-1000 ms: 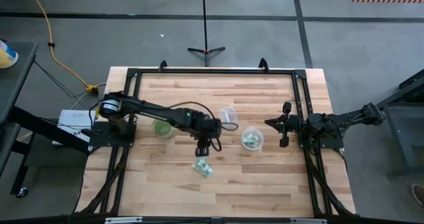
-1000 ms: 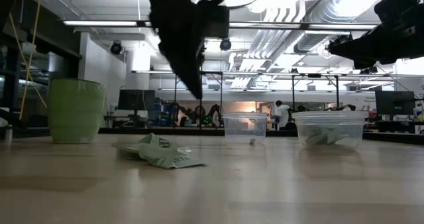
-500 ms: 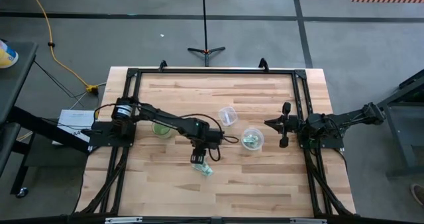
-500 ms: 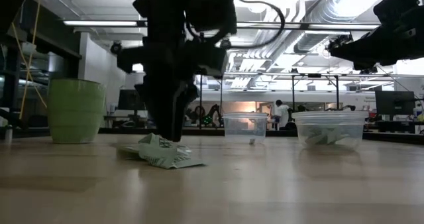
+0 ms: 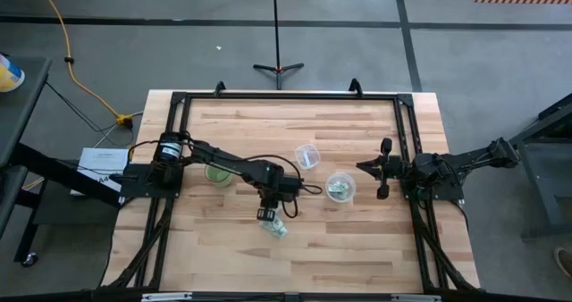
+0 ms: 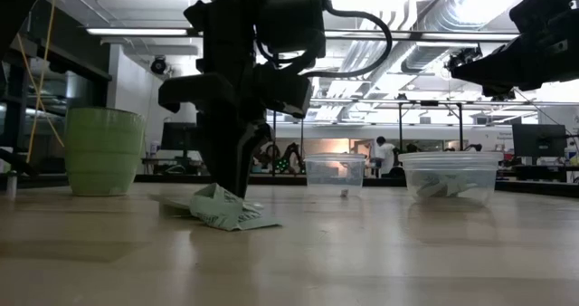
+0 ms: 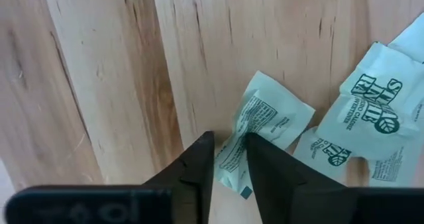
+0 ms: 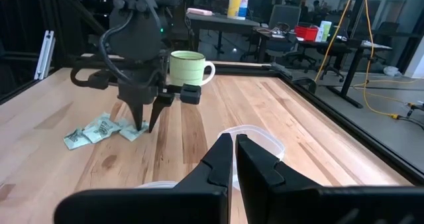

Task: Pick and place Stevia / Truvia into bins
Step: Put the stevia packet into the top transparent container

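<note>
We are working the left gripper (image 7: 228, 159) down on the Stevia packets (image 5: 275, 228) heaped mid-table — fingers narrow, pinching one packet's edge (image 7: 255, 128). Best to lift straight, shedding neighbours, toward the bins (image 5: 340, 188). Right gripper (image 5: 384, 170) is waiting, nearly closed, empty.

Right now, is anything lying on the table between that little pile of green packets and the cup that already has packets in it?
No. In the high view, only bare wood separates the packets from that cup.
</note>
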